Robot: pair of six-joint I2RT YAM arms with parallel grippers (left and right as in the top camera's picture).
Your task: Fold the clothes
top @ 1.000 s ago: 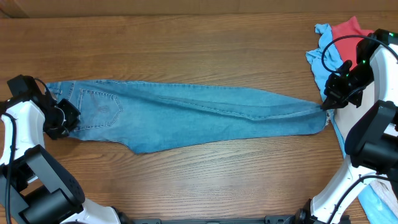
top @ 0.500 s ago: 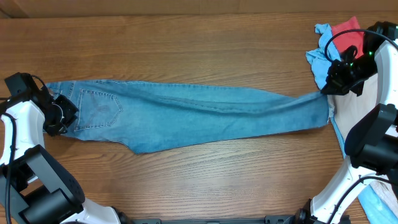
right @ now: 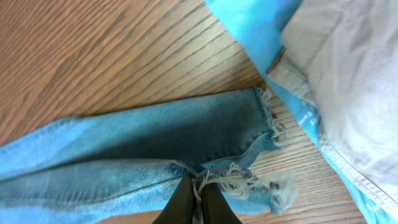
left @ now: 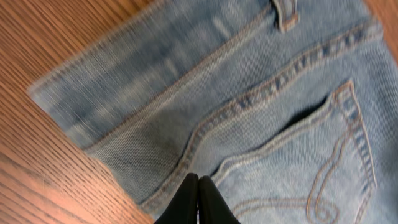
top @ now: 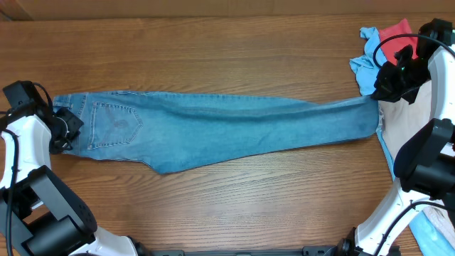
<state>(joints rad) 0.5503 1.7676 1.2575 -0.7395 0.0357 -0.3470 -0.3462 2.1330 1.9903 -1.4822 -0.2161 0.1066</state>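
A long-legged pair of light blue denim jeans (top: 213, 128) lies stretched across the brown wooden worktop (top: 213, 57), waist at the robot's left and legs running to the right (back side up, one leg folded over the other). The stitched back pocket (left: 311, 155) sits near the waist end. The left pincer (left: 198, 186) has its fingers pressed together, hovering empty above the denim just beside that pocket. The right pincer (right: 198, 193) is clamped on the frayed hem (right: 249, 177) at the far end of the legs, with loose white threads trailing beside its tips. Just past the hem sits a heap of other clothes: a crumpled light blue garment (top: 364, 67), a red garment (top: 394, 34) touching it, and a beige garment (top: 419, 107) beneath the right arm.
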